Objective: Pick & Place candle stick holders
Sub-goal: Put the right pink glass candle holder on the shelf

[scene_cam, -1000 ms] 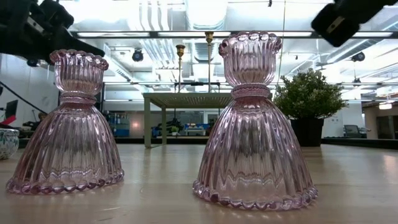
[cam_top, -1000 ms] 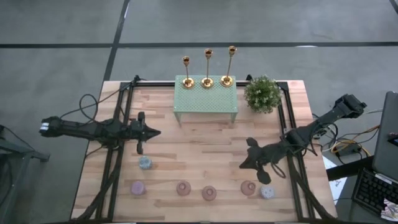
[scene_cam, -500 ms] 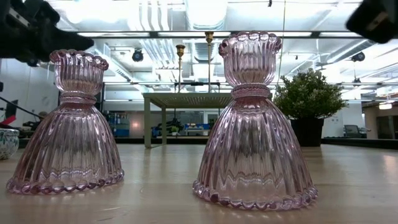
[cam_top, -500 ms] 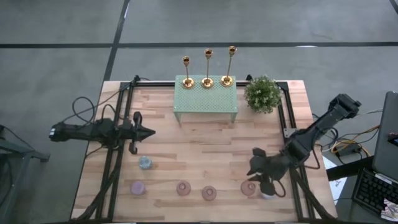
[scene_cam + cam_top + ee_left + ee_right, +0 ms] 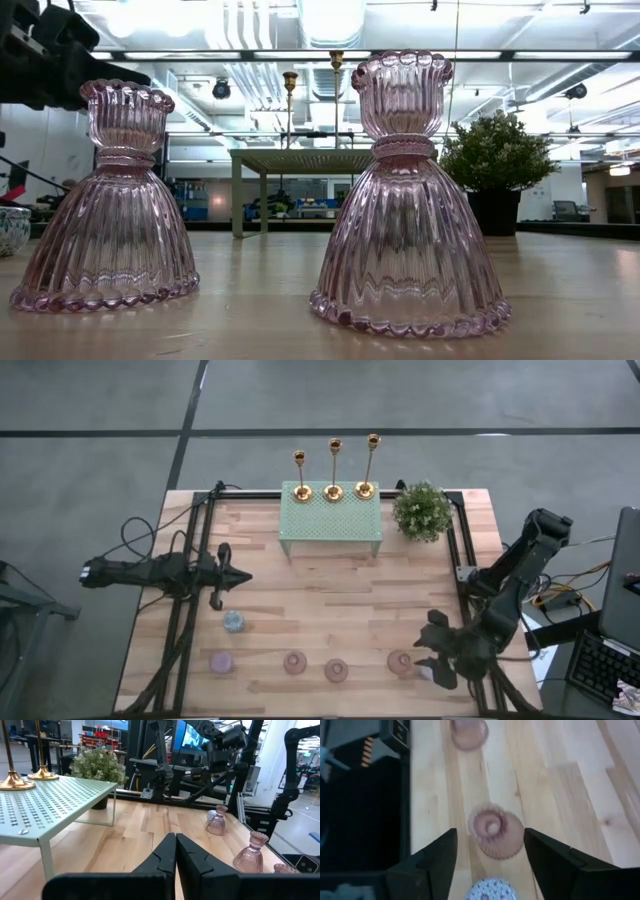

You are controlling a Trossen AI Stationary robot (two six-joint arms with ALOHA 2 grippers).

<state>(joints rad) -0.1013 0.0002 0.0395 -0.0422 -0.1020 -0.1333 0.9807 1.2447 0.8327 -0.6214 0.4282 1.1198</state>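
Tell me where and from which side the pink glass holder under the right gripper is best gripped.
Judging by its shape, grip the narrow neck of the pink glass holder, coming straight down from above. It stands upright, its skirt flares wide toward the base, and the right gripper, open, already hangs over it. A patterned holder stands close beside it, so sideways approaches look crowded.

Right pincer (image 5: 432, 665) now sits nearer the desk's front right corner than 1.0 s ago, above the pink glass holder (image 5: 491, 890). Left pincer (image 5: 243, 574) has pulled back slightly toward the left edge.
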